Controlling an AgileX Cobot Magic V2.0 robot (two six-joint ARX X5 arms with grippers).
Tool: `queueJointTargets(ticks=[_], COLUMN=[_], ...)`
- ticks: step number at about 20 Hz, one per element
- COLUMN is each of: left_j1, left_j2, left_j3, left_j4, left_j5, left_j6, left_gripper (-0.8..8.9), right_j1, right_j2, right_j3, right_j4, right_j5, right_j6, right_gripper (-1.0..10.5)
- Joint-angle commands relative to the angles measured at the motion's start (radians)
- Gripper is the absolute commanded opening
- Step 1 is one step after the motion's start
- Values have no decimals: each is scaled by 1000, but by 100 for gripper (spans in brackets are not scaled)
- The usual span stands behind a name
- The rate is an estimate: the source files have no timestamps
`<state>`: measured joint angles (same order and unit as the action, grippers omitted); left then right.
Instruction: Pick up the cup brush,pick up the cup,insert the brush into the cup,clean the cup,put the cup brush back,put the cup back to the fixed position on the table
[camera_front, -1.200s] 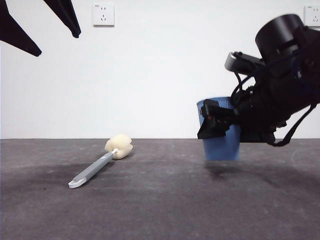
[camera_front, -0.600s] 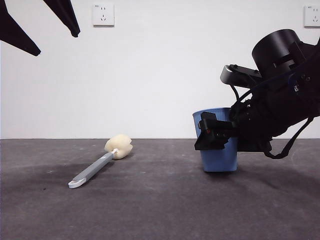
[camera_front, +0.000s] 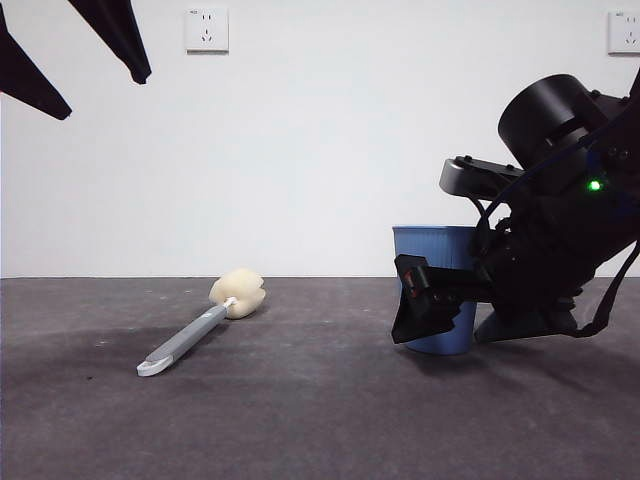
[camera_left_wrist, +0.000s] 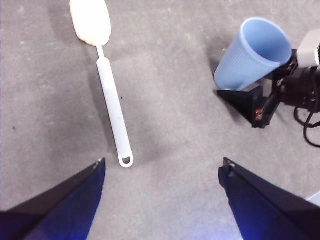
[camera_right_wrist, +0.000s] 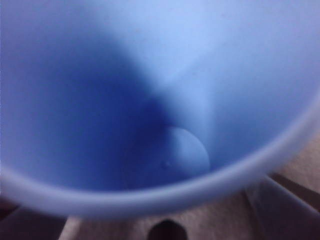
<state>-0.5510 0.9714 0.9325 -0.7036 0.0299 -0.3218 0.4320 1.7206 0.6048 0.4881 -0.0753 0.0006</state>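
right arm (camera_front: 560, 240): matte black, round housing, grey bracket, green light, black cables | left jaws: black, pointed

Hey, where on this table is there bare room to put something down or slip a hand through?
Bare table lies between the cup brush and the cup, and along the near edge in the front view. It is crowded at the cup, where the right gripper straddles it. The left gripper hangs open above the brush.
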Motion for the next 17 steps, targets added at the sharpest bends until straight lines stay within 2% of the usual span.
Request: queueJointTargets(ticks=[1, 6, 12, 17], left_j1=[1, 1, 1, 1], left_j2=[0, 0, 0, 0], left_j3=[-9, -9, -9, -9], left_j4=[2, -2, -23, -103], left_j5=[-2, -2, 11, 146], left_j6=[17, 21, 58, 150], left_gripper=[381, 381, 377, 377], right_j1=[3, 19, 99, 186], right_j2=[-30, -173, -498, -776], right_j3=[-10, -10, -9, 29], right_j4=[-23, -193, -616, -978], right_j5=[3, 2, 0, -5], right_j6=[18, 38, 119, 176], right_gripper=[572, 572, 570, 567])
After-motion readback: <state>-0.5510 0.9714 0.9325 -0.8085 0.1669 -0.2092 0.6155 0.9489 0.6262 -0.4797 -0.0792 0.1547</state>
